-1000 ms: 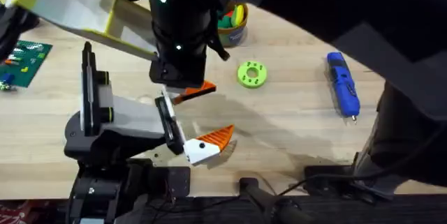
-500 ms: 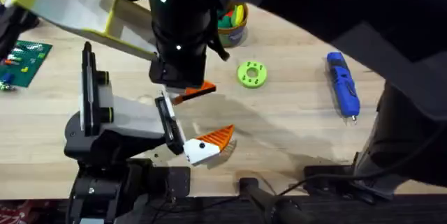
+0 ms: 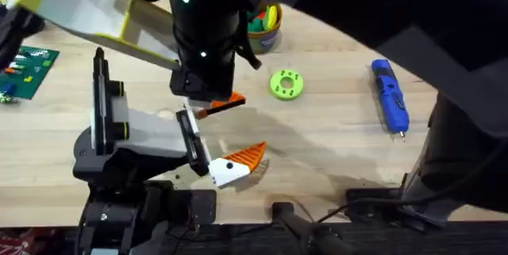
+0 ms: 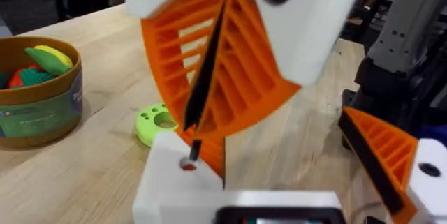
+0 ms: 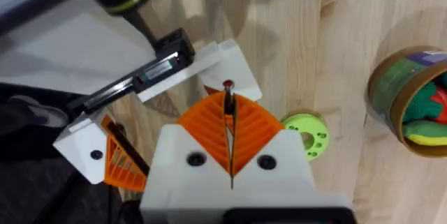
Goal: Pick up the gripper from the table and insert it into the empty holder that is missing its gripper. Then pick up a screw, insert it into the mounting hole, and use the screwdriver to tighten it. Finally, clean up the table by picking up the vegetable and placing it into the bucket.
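At centre frame the right gripper [image 5: 230, 137] pinches what looks like a screw [image 5: 228, 86] over the white holder [image 5: 209, 67].

Black arm [image 3: 202, 40], green lights; white fingers [image 5: 202, 158], perhaps ribbed orange pads.

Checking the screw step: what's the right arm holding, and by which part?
A screw, pinched along its shank between the right gripper's shut jaws, tip at the mounting hole.

Right gripper [image 5: 230, 137] fingers pressed together (pinching thin pin), pointing down; right arm [image 3: 202, 32] rises under overhead camera.
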You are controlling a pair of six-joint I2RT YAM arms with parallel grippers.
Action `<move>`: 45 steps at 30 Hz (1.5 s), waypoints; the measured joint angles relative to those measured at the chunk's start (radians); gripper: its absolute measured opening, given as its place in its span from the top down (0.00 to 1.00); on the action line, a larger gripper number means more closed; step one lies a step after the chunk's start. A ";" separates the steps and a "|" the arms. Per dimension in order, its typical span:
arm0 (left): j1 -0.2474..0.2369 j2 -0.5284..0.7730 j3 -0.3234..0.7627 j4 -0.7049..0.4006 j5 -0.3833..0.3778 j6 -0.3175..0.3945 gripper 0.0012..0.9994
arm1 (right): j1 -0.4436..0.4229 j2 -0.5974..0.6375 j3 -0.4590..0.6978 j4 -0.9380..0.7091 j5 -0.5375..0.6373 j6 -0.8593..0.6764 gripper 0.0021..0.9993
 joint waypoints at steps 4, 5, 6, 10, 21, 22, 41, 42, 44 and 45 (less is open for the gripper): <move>0.000 0.000 0.000 0.000 0.000 0.000 0.01 | 0.000 0.000 0.000 0.000 0.000 0.000 1.00; 0.000 0.000 0.000 0.000 0.000 0.000 0.01 | 0.000 0.000 0.000 0.000 0.000 0.000 0.99; 0.000 0.000 0.000 0.000 0.000 0.000 0.01 | 0.000 0.000 0.000 0.000 0.000 0.000 0.99; 0.000 0.000 0.000 0.000 0.000 0.000 0.01 | 0.000 0.006 0.000 0.000 0.000 0.000 0.99; 0.000 0.000 0.000 0.000 0.000 -0.012 0.01 | 0.000 0.029 0.000 0.002 0.000 0.000 1.00; 0.000 0.000 0.000 0.000 0.000 -0.012 0.01 | 0.000 0.029 0.000 0.002 0.000 0.000 0.99; 0.000 0.000 0.000 0.000 0.000 -0.012 0.01 | 0.000 0.029 0.000 -0.002 0.000 0.000 1.00; 0.000 0.000 0.000 0.000 0.000 -0.012 0.01 | 0.000 0.029 0.000 -0.002 0.000 0.000 1.00; 0.000 0.000 0.000 0.000 0.000 -0.012 0.01 | 0.000 0.029 0.000 -0.002 0.000 0.000 1.00; 0.000 0.000 0.000 0.000 0.000 -0.012 0.01 | 0.000 0.029 0.000 -0.002 0.000 0.000 1.00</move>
